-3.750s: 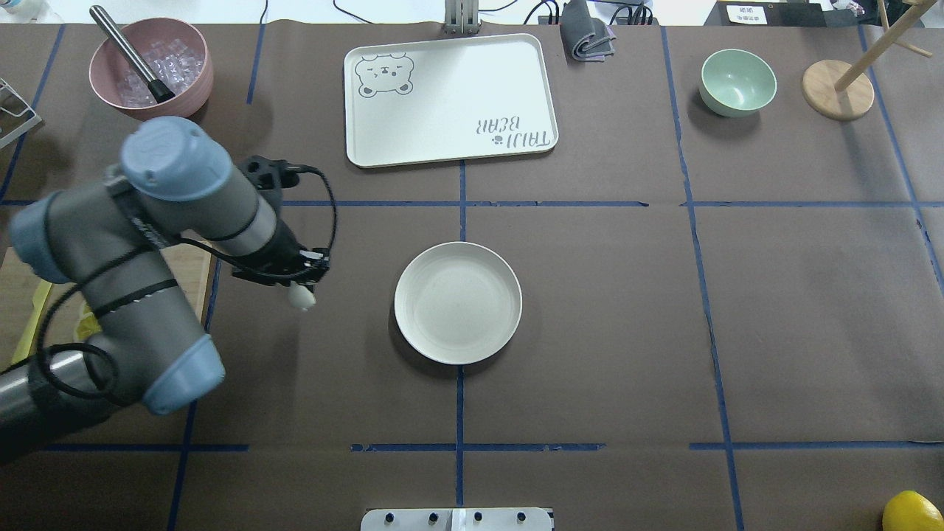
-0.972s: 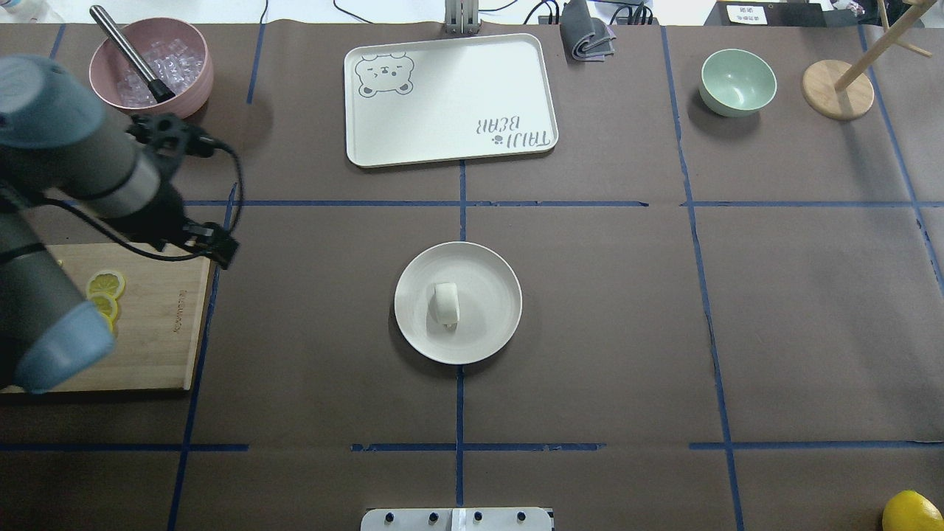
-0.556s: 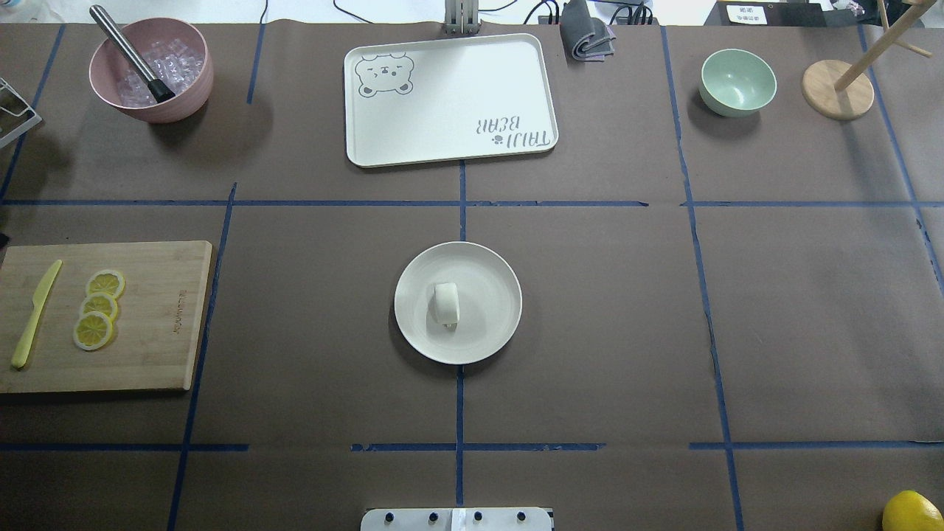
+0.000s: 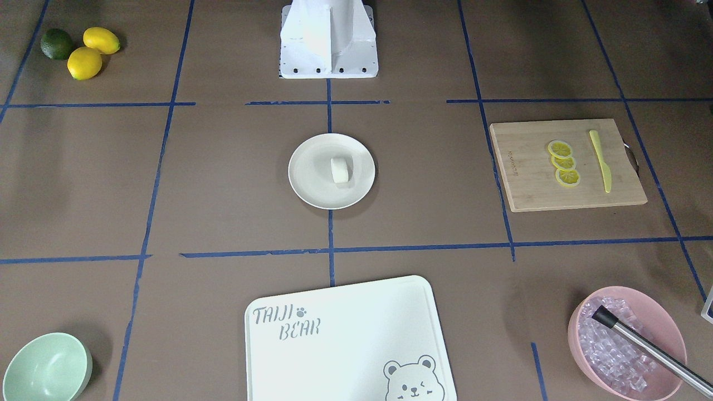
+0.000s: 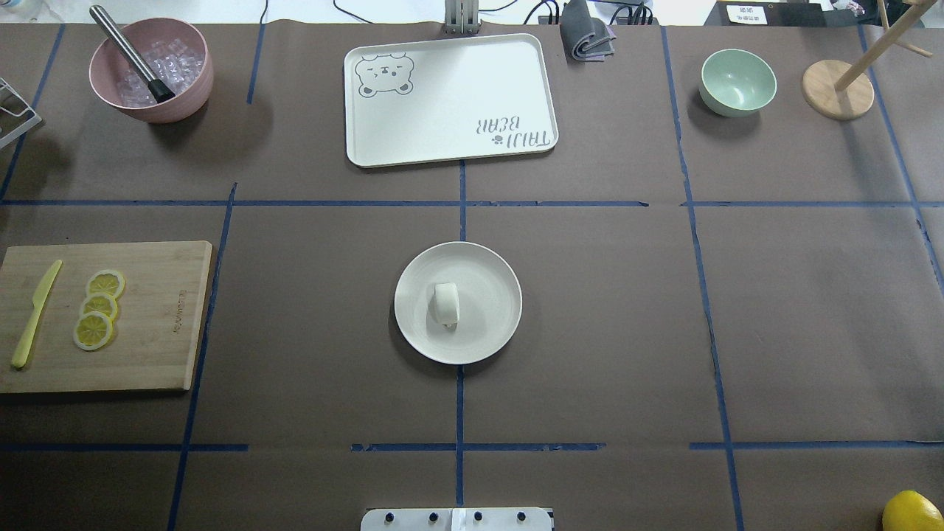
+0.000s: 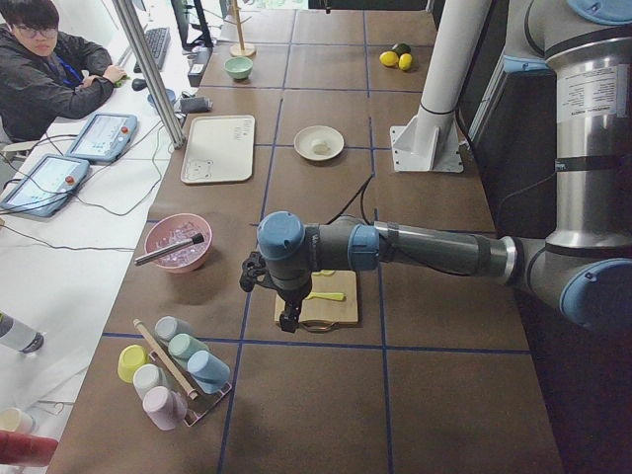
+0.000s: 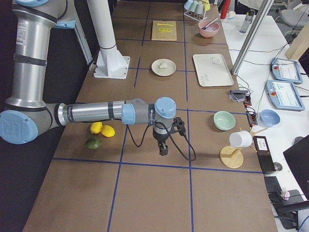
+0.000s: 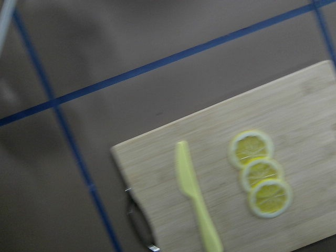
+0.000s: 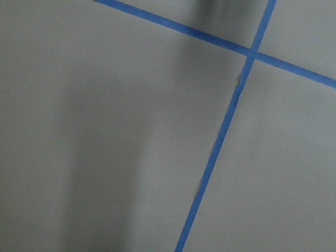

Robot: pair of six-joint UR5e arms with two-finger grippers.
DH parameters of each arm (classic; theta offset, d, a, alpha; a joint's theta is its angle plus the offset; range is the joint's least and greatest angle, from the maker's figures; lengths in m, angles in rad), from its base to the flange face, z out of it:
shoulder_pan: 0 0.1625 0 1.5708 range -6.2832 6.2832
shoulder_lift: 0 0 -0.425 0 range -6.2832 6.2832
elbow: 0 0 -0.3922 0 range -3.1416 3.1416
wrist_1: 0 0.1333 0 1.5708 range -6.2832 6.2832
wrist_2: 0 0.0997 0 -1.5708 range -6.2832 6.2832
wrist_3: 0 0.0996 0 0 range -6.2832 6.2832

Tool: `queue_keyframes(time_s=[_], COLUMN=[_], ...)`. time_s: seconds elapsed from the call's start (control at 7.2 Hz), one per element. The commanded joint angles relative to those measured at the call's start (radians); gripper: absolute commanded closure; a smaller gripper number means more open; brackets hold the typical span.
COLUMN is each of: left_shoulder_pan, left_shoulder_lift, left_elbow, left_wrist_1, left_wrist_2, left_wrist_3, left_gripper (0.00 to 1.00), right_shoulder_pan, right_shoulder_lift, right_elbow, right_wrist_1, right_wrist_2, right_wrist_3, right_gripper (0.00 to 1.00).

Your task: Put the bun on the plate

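Note:
The white bun (image 5: 445,304) lies on the round cream plate (image 5: 493,330) at the table's middle, a little left of the plate's centre; nothing touches it. Both show again in the front view, bun (image 4: 339,169) on plate (image 4: 307,181). My left gripper (image 6: 287,320) shows only in the exterior left view, hanging over the cutting board's near end, far from the plate; whether it is open or shut I cannot tell. My right gripper (image 7: 163,151) shows only in the exterior right view, above bare table near the lemons; its state I cannot tell either.
A wooden cutting board (image 5: 162,346) at the left holds three lemon slices (image 5: 98,307) and a yellow knife (image 5: 33,315). At the back stand a pink bowl of ice (image 5: 151,70), a bear tray (image 5: 450,99) and a mint-green bowl (image 5: 737,81). A person (image 6: 49,74) sits beside the table.
My left arm, which held the bun left of the plate, has drawn back out of the overhead view. The bun now lies on the plate and has stayed still for the last second.

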Motion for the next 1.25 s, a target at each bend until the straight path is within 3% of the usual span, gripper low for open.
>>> queue_keyframes(time_s=[0.0,0.83,1.11], left_shoulder_pan=[-0.016,-0.027,-0.045], left_shoulder_lift=[0.015,0.016,0.016], left_elbow=[0.055,0.050,0.050], left_wrist_1=[-0.004,-0.001,-0.001], left_wrist_2=[0.003,0.009,0.032], left_wrist_3=[-0.003,-0.001,-0.001], left_gripper=[0.00,0.00,0.00], right_shoulder_pan=[0.000,0.028,0.110], right_shoulder_lift=[0.000,-0.002,-0.050], right_elbow=[0.001,-0.002,-0.001], right_wrist_1=[0.000,-0.002,-0.003], right_wrist_2=[0.000,-0.001,0.004], right_wrist_3=[0.000,0.002,-0.012], right_gripper=[0.00,0.00,0.00])
